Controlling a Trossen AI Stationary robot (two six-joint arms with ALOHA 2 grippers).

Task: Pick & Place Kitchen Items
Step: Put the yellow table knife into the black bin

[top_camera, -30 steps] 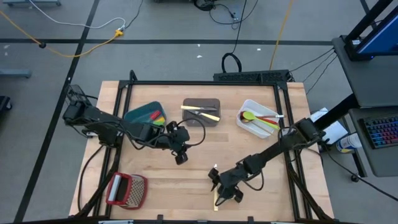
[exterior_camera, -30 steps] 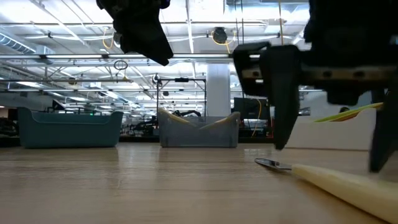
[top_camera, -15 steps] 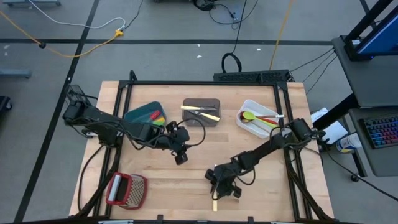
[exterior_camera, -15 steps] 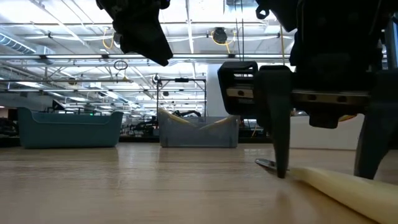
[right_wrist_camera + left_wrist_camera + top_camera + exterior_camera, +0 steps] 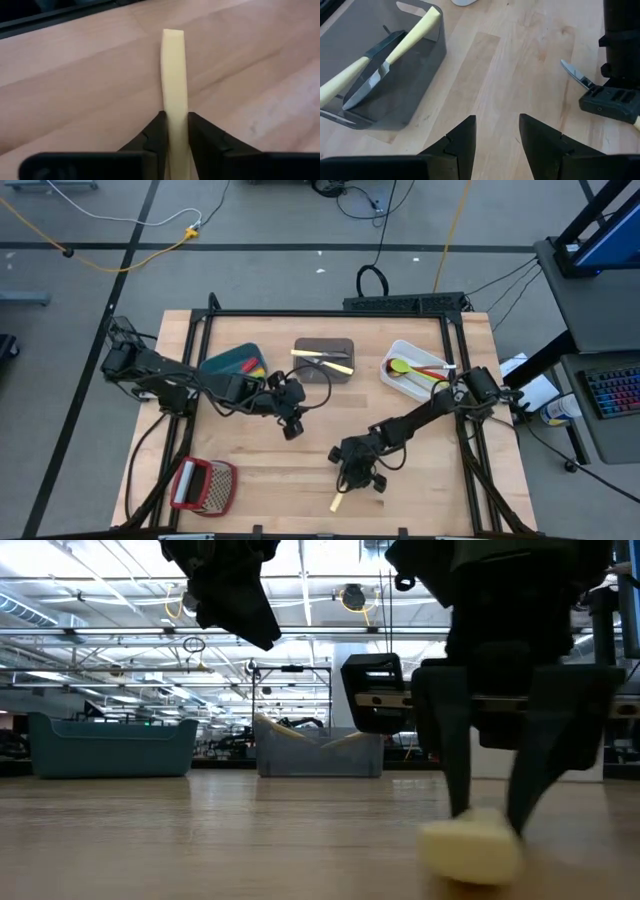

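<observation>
Near the front edge of the table (image 5: 250,470), the right end effector (image 5: 357,477) is down with its fingers clamped on a cream-handled knife (image 5: 174,85) — the handle pokes out toward the edge. The left end effector (image 5: 291,423) hangs mid-table, fingers parted and empty, near the grey bin (image 5: 395,80) — two more knives inside.

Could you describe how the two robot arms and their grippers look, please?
Both arms are dark, slim and jointed, with black cables looping beside them. The left gripper and the right gripper each have two flat, matte black fingers that taper to blunt tips. No markings are visible.
</observation>
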